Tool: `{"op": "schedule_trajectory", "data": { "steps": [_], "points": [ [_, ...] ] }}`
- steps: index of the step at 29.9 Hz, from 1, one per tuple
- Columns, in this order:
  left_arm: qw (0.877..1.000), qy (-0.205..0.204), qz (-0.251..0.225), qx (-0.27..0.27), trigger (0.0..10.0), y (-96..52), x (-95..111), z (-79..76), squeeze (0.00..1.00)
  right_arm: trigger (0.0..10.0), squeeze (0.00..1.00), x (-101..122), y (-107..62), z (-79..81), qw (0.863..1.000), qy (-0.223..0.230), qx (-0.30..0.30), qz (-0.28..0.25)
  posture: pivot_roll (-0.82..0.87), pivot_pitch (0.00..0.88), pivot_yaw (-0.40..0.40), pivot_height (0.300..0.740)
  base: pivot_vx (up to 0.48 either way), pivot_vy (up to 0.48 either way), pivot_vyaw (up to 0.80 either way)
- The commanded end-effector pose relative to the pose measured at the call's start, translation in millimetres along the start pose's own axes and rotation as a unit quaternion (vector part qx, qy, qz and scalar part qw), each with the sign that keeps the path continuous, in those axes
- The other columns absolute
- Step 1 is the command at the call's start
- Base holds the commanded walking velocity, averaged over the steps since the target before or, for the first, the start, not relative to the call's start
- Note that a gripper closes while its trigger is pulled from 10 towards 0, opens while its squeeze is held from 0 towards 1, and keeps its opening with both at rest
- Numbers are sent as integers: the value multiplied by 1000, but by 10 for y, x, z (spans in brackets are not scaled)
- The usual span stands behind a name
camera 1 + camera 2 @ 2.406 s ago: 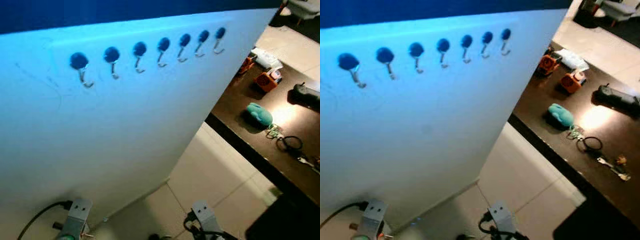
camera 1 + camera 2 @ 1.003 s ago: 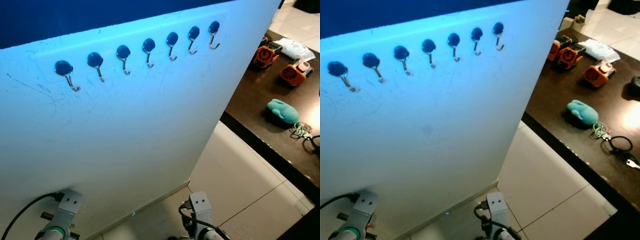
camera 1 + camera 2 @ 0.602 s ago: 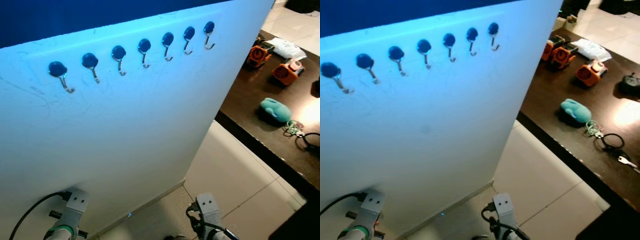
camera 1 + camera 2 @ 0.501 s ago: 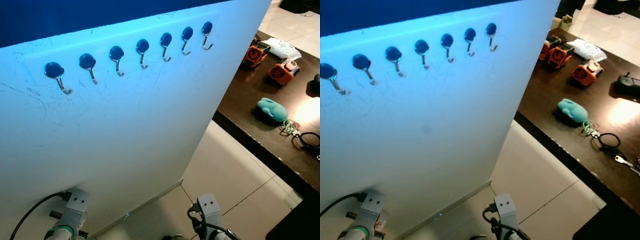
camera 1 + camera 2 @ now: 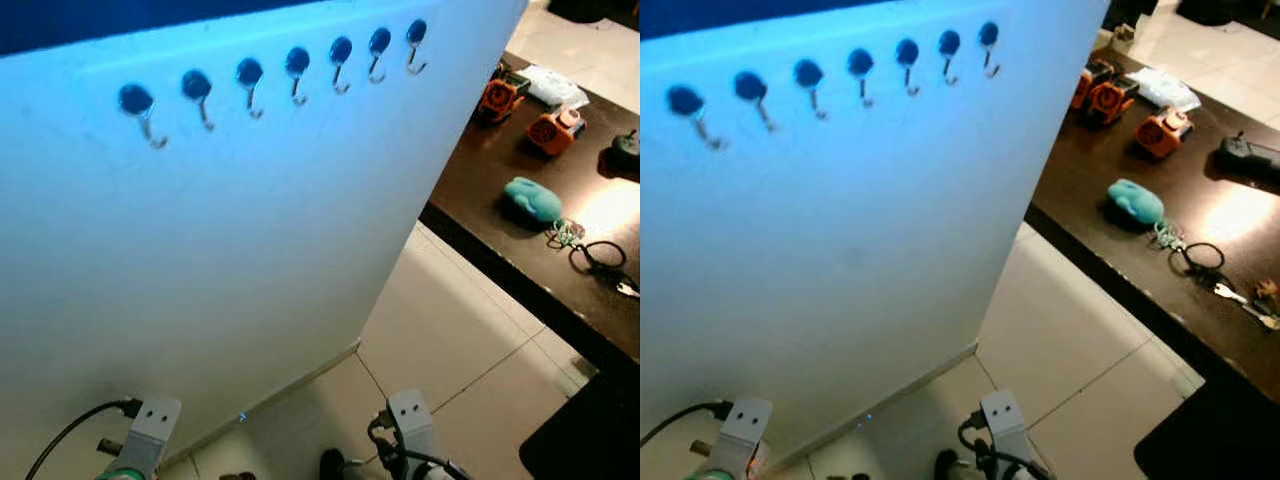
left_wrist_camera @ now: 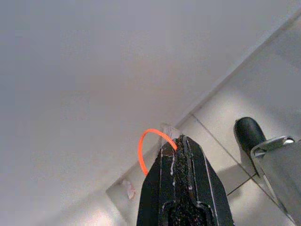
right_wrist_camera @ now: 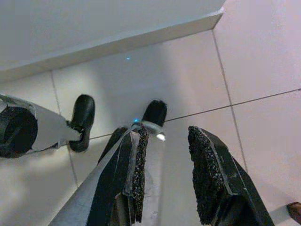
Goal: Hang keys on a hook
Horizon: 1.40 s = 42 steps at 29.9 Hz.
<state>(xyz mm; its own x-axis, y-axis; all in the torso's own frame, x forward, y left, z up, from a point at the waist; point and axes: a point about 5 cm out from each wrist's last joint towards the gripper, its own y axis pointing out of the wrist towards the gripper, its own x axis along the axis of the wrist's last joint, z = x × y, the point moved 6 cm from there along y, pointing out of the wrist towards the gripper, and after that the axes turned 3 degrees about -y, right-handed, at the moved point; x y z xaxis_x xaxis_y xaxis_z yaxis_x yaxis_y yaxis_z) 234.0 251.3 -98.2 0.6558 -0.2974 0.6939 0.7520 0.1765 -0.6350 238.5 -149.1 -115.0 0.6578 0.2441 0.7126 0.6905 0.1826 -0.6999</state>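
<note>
Keys (image 5: 1240, 292) (seemingly held) in left pincer.

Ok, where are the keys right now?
The keys hang from the left gripper, in front of the white board.

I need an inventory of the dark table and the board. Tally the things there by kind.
Hooks on the white board: 7
Orange gadgets: 3
Teal plush: 1
White packet: 1
Black device: 1
Total: 13
</note>
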Motion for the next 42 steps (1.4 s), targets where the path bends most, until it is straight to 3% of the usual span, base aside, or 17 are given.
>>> {"op": "schedule_trajectory", "data": {
  "steps": [1, 16, 18, 24, 25, 26, 27, 28, 29, 31, 32, 33, 35, 37, 38, 40, 42],
  "points": [
    [1000, -3, 15, -3, 10000, -40, -118, -23, 0, 10000, 0, -27, -11, -19, 1000, -1, -1, 3, -4, 104, 27, 740, -375, 0, 0],
    [1000, 2, 0, -6, 10000, -12, -28, -16, 0, 10000, 0, -31, -11, 0, 1000, 4, -3, 2, -15, 102, 36, 740, -242, 0, 0],
    [1000, -7, -25, -6, 10000, 22, 120, -16, 0, 10000, 0, -3, -9, -7, 1000, 4, -2, -5, -17, 109, 26, 740, 0, 0, 0],
    [998, -22, -55, -4, 10000, 58, 312, -1, 0, 10000, 0, 49, -4, -16, 1000, 3, -1, -16, -17, 110, 24, 740, 0, 0, 0],
    [993, -24, -116, -6, 10000, 86, 685, 0, 0, 10000, 0, 180, 15, -33, 999, 5, -2, -40, -19, 111, 13, 740, 0, 0, 0],
    [993, -24, -116, -6, 10000, 86, 685, 0, 0, 10000, 0, 180, 15, -33, 999, 5, -2, -40, -19, 111, 13, 740, 0, 0, 0],
    [981, -44, -188, -10, 10000, 66, 1167, -14, 0, 10000, 0, 376, 41, -51, 997, 9, -2, -73, -21, 110, 11, 740, 0, 0, 0],
    [981, -44, -188, -10, 10000, 66, 1167, -14, 0, 10000, 0, 376, 41, -51, 997, 9, -2, -73, -21, 110, 11, 740, 0, 0, 0],
    [964, -63, -257, -17, 10000, -16, 1640, -41, 0, 10000, 0, 578, 60, -67, 994, 11, -3, -106, -31, 106, 9, 740, 0, 0, 0],
    [964, -63, -257, -17, 10000, -16, 1640, -41, 0, 10000, 0, 578, 60, -67, 994, 11, -3, -106, -31, 106, 9, 740, 0, 0, 0],
    [947, -79, -311, -21, 10000, -131, 2027, -58, 0, 10000, 0, 756, 70, -73, 991, 13, -3, -134, -35, 104, 9, 740, 0, 0, 0],
    [947, -79, -311, -21, 10000, -131, 2027, -58, 0, 10000, 0, 756, 70, -73, 991, 13, -3, -134, -35, 104, 9, 740, 0, 0, 0],
    [905, -118, -408, -13, 10000, -454, 2702, 24, 0, 10000, 0, 1034, 72, -52, 984, 10, 1, -179, -45, 103, 3, 740, 0, 0, 0],
    [905, -118, -408, -13, 10000, -454, 2702, 24, 0, 10000, 0, 1034, 72, -52, 984, 10, 1, -179, -45, 103, 3, 740, 0, 0, 0],
    [851, -142, -505, -30, 10000, -931, 3261, 123, 0, 10000, 0, 1186, 55, -38, 978, 10, 7, -208, -47, 103, -14, 740, 0, 0, 0],
    [851, -142, -505, -30, 10000, -931, 3261, 123, 0, 10000, 0, 1186, 55, -38, 978, 10, 7, -208, -47, 103, -14, 740, 0, 0, 0],
    [802, -149, -563, -135, 10000, -1410, 3567, 7, 0, 10000, 0, 1212, 43, -44, 977, 6, 11, -215, -44, 103, -31, 740, 0, 0, 0]
  ]
}}
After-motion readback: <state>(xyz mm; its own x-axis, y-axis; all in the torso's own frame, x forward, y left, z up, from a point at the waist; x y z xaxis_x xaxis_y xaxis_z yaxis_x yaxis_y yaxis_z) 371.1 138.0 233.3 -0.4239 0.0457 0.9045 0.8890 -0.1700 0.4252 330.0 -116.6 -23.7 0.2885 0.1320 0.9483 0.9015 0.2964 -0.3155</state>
